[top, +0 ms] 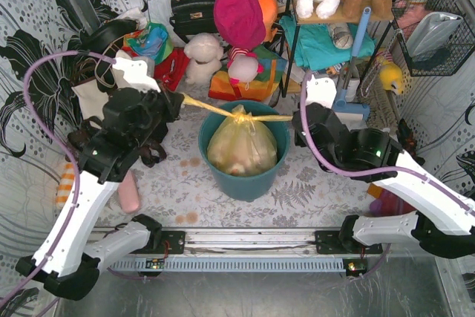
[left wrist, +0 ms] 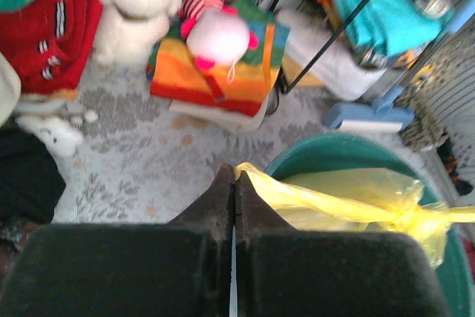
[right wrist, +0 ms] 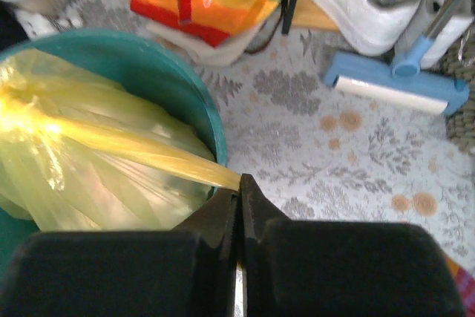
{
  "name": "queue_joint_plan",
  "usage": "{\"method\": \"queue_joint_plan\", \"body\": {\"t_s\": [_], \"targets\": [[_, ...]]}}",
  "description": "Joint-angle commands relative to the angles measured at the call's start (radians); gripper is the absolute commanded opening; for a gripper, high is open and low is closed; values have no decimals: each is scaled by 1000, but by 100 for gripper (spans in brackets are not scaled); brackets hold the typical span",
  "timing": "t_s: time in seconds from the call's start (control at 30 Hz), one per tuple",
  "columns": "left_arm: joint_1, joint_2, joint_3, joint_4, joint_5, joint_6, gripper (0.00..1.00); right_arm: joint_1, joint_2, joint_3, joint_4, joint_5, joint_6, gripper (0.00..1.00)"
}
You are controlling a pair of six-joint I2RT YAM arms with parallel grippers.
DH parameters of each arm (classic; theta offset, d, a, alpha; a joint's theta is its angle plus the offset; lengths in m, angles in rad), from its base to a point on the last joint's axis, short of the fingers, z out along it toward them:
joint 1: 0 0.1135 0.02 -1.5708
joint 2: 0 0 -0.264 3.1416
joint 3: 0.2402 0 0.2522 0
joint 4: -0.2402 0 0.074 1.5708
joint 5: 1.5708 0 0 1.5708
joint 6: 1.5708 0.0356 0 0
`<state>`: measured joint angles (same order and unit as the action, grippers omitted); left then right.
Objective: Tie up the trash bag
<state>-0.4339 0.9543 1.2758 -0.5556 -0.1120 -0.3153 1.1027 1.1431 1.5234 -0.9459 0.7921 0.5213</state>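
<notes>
The yellow-green trash bag (top: 241, 146) sits full inside the round teal bin (top: 245, 180) at the middle of the floor. A knot (top: 239, 116) gathers its top, and two stretched tails run out sideways from it. My left gripper (top: 180, 100) is shut on the left tail (left wrist: 326, 202), pulling it taut to the left of the bin. On the opposite side, my right gripper (top: 295, 118) is shut on the right tail (right wrist: 148, 150) just past the bin's rim (right wrist: 211, 120). Both tails run nearly level.
Behind the bin lie plush toys (top: 202, 57), a striped bag (top: 245, 79), a black handbag (top: 193, 12) and a blue floor brush (top: 349, 109). A cream tote (top: 96, 90) stands at left, a shelf rack (top: 326, 35) at back right, a wire basket (top: 434, 31) at far right.
</notes>
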Motion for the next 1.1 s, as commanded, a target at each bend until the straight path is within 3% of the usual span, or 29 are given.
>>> {"method": "queue_joint_plan", "body": {"t_s": [0.0,0.13,0.4,0.6,0.8,1.07], "targets": [[11,-22,90,30,-87,35,0,-11,16,114,8,92,-125,0],[11,-22,50,15,-104,33,0,-12,-9,56,-24,96,-75,0],[11,-58,-184,30,-187,27,0,-57,-127,-215,-48,-1,119,0],[11,-38,-173,23,-198,36,0,-59,-145,-228,-79,2,151,0],[11,-36,-113,36,-155,42,0,-60,-132,-179,6,-21,48,0],[11,-6,27,290,191,37,0,-59,-7,23,338,-118,-256,0]]}}
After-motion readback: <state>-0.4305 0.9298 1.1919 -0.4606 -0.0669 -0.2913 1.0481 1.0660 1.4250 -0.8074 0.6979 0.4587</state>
